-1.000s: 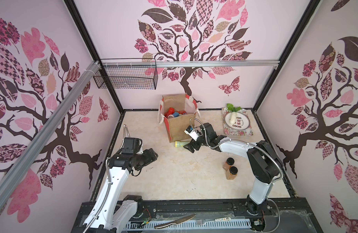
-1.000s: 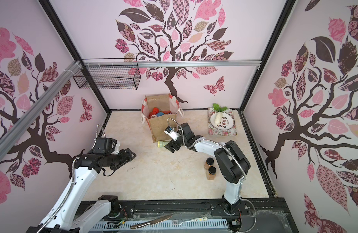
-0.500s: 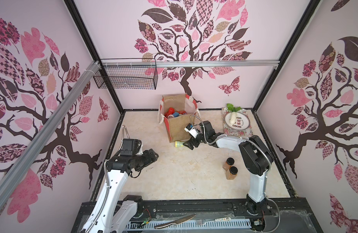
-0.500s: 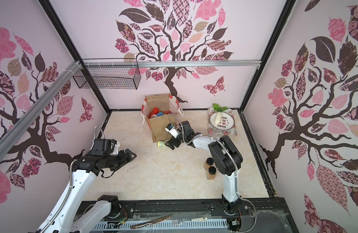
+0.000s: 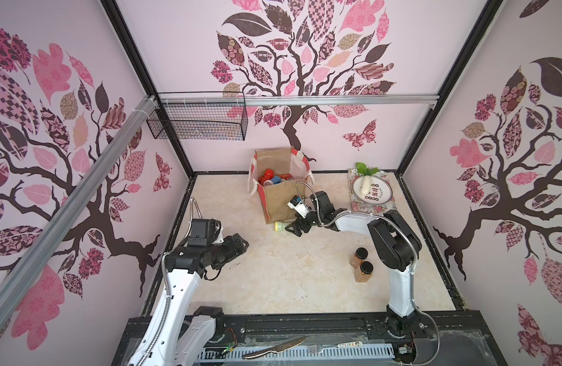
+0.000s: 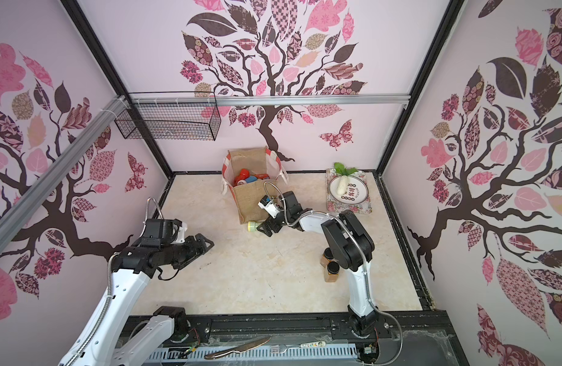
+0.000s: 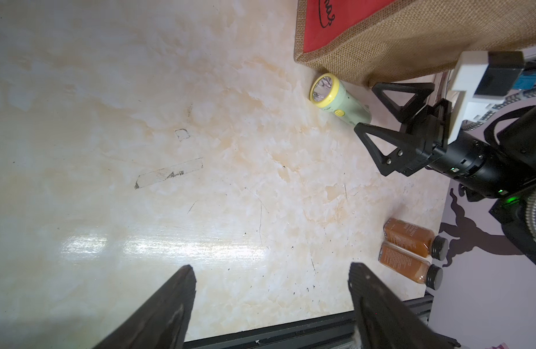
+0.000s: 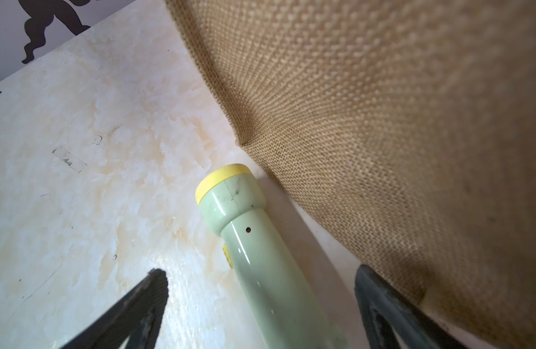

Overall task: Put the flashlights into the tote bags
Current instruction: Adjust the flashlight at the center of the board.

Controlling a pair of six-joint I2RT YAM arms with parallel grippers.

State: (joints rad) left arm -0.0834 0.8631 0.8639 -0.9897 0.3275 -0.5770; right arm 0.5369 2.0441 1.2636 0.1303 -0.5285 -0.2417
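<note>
Near side: left gripper point(image 5: 241, 244) has its jaws spread and empty above the bare tabletop point(image 5: 273, 285). Farther back, the pale green flashlight point(image 5: 281, 225) lies on its side just beside the foot of the tote bag point(image 5: 278, 201). Its long axis runs along the bag's front wall, yellow-ringed head toward the robot's left, tail toward the right gripper point(image 5: 295, 226). That gripper's jaws are spread and straddle the tail, not clamped. Behind, red and blue flashlights point(image 5: 271, 179) lie inside the bag.
</note>
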